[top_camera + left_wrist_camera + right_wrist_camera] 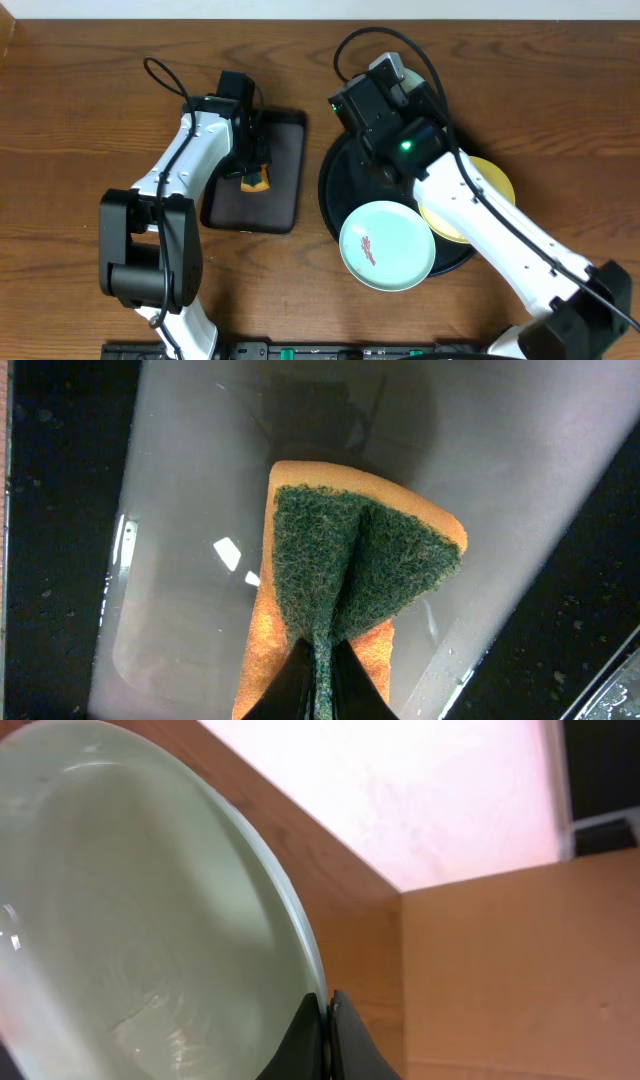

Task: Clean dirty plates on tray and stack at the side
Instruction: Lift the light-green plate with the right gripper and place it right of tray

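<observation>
My right gripper [328,1020] is shut on the rim of a pale turquoise plate [150,900], which is tilted on edge; its face looks clean in the right wrist view. In the overhead view this gripper [388,80] is above the far side of the round black tray [335,190], and the held plate [393,66] barely shows. A second turquoise plate [387,245] with a reddish smear lies on the tray's near rim. A pale yellow plate [485,190] lies on the tray's right side, partly under my right arm. My left gripper [320,685] is shut on a folded orange-and-green sponge [350,560].
The smaller rectangular black tray [285,190] lies left of the round tray; my left gripper [255,175] holds the sponge [256,180] over it. Its surface [180,510] looks wet in the left wrist view. Brown wooden table [80,100] lies all around.
</observation>
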Motion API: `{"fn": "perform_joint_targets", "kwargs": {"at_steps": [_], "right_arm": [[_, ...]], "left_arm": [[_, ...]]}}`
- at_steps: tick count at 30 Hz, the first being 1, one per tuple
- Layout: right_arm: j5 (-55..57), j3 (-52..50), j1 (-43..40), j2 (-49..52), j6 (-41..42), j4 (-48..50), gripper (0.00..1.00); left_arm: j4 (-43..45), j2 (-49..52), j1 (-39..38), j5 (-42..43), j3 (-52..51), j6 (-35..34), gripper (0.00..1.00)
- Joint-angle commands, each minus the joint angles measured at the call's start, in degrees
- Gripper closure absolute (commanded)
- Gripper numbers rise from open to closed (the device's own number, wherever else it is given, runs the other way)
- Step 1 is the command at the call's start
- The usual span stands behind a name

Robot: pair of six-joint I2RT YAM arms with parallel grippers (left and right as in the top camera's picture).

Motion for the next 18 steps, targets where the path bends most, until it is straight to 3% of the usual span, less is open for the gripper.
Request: {"fn": "perform_joint_targets", "kwargs": {"at_steps": [1,10,18], "right_arm": [[3.7,0.7,2.4,-2.4,-8.3,0.3,0.99],[6.8,0.7,5.1,-2.6,-14.3,0.5,0.99],[7.8,0.7,5.3,-2.6,-14.4,0.6,0.99]], "left_arm": [[-0.2,-0.7,0.0,-0.7,0.4,0.8,0.92],[-0.2,-0.7,0.0,-0.7,0.4,0.8,0.93],[-0.2,-0.7,0.0,-0.7,0.4,0.8,0.93]]}}
